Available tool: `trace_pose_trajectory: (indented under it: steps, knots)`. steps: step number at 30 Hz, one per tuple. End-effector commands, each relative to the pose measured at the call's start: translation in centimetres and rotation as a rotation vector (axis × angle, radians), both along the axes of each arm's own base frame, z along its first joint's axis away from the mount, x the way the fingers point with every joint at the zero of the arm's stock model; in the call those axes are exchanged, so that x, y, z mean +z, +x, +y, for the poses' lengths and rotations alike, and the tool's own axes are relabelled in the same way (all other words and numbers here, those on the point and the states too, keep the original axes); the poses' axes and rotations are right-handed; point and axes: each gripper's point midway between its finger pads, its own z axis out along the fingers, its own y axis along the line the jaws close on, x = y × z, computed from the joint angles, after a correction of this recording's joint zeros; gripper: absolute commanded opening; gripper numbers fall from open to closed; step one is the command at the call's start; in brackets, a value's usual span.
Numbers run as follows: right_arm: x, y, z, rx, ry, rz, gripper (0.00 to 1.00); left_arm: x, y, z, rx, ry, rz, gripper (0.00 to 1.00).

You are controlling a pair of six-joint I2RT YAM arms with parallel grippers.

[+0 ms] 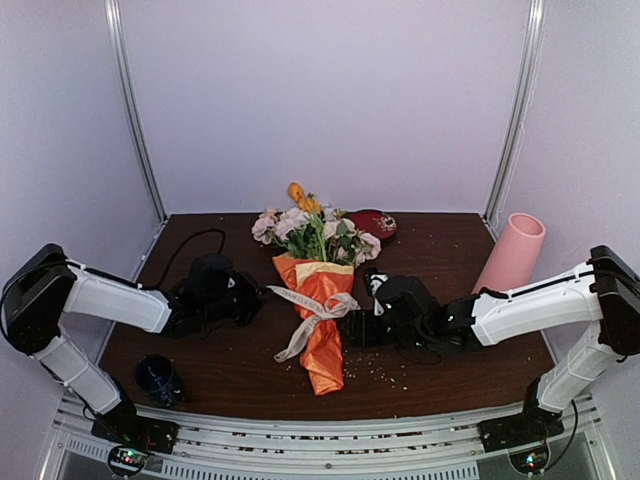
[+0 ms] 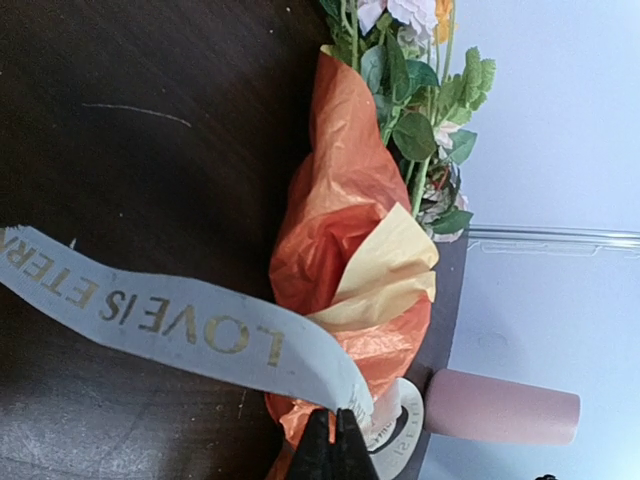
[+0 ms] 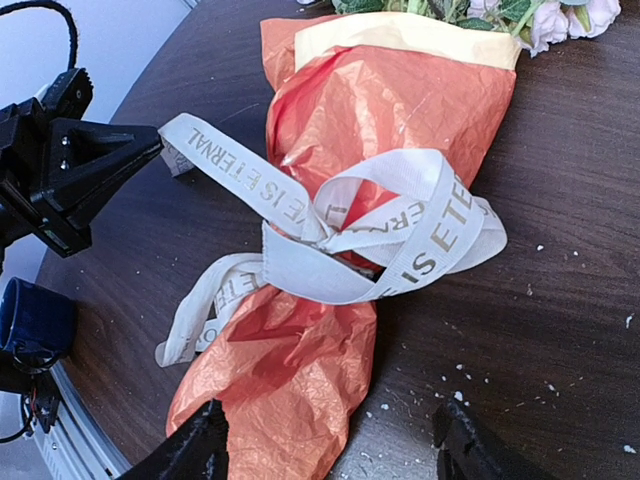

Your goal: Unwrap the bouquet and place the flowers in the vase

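Untying step being done: ribbon end being pinched tight by left hand; right hand being held wide apart beside bouquet. Next: ribbon needing steady pull away from knot.

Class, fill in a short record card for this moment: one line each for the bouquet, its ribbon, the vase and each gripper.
bouquet: lying on the table, wrapped in orange paper, flowers pointing away from the arms
ribbon: cream, bow tied, one tail stretched to the left
left gripper: shut on the ribbon tail
right gripper: open, fingers to the right of the bouquet
vase: pink, standing at the far right, no flowers in it
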Motion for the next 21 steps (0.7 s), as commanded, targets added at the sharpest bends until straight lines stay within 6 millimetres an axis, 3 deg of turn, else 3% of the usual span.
trace_pose_trajectory:
  steps: [1,7,9,12,21]
  knots:
    - [0.6,-0.1,1.2,0.009,0.025,-0.005,0.7,0.4,-0.2,0.0,-0.036,0.071,-0.045,0.0]
    - [0.8,-0.1,1.1,0.005,0.027,-0.013,0.71,0.1,-2.0,-1.2,-0.099,0.076,-0.077,0.65]
    - [0.9,-0.1,1.2,0.004,0.03,-0.014,0.71,-0.2,-2.5,-1.6,-0.111,0.07,-0.079,0.81]
    - [1.0,-0.1,1.2,0.003,0.035,-0.016,0.71,-0.5,-2.9,-2.1,-0.125,0.067,-0.077,0.9]
    - [0.9,-0.5,0.8,-0.006,0.049,-0.014,0.71,-1.9,-3.8,-4.9,-0.146,-0.084,-0.034,0.94]
